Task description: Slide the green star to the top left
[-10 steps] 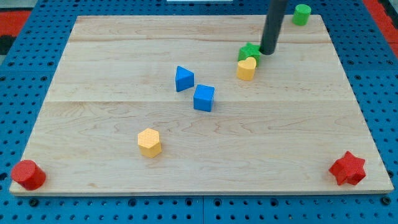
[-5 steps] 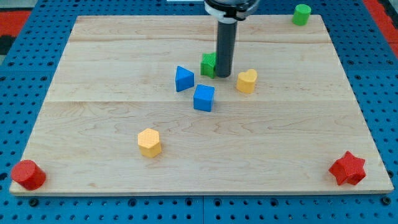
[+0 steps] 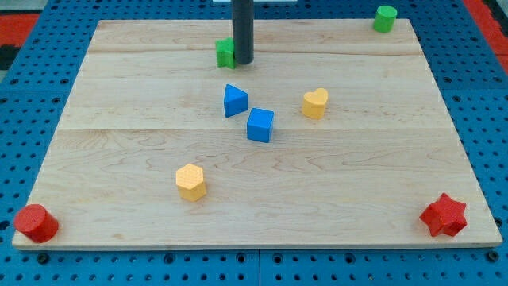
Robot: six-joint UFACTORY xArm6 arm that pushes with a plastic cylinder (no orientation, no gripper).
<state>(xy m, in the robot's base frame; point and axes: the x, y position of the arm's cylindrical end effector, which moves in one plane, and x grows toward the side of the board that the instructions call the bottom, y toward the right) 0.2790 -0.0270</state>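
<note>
In the camera view, a pale wooden surface [image 3: 143, 159] lies on a blue pegboard [image 3: 32, 95] that frames it on every side. My tip [image 3: 242, 62] stands near the view's top, a little to the view's left of centre, at the lower end of a straight dark rod that runs up out of the picture. There is no claw on this arm, so nothing can be said of one being spread or pressed together.

The green star [image 3: 225, 53] sits just beside my tip, on the tip's left in the view, touching it or nearly so; the rod hides the star's right part, so its shape is only partly seen. It lies in the upper band of the surface, well short of the top-left corner.

Below it, near the middle, a blue triangular block [image 3: 235, 101] and a blue cube [image 3: 260, 125] stand close together, the cube lower and to the view's right. A yellow heart [image 3: 315, 103] lies to the right of the pair, apart from them. A yellow hexagonal block [image 3: 191, 182] rests lower left of centre. A green cylinder [image 3: 386, 17] occupies the top-right corner, a red cylinder [image 3: 36, 222] the bottom-left corner, and a red star [image 3: 444, 214] the bottom-right corner.
</note>
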